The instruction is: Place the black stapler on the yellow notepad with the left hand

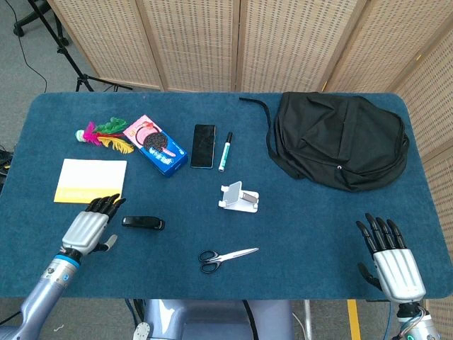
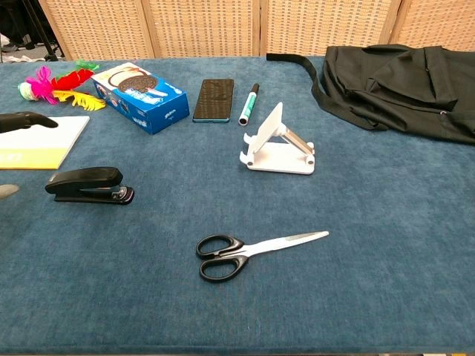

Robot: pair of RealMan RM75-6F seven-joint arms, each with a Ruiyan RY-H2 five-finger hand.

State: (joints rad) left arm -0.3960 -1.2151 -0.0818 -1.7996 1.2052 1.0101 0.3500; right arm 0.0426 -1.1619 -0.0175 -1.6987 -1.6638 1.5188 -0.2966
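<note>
At lower left we see the left hand point(image 1: 88, 228), fingers spread and holding nothing, beside the black plastic stapler point(image 1: 143, 223) lying on blue cloth below the yellow paper notepad point(image 1: 90, 181). The right hand point(image 1: 393, 261) is likewise open at lower right.

The black stapler point(image 1: 143, 223) lies flat and closed on the blue cloth (long side going left to right). The yellow notepad point(image 1: 90, 180) lies flat near it, at about ten o'clock from the stapler, not touching.
</note>
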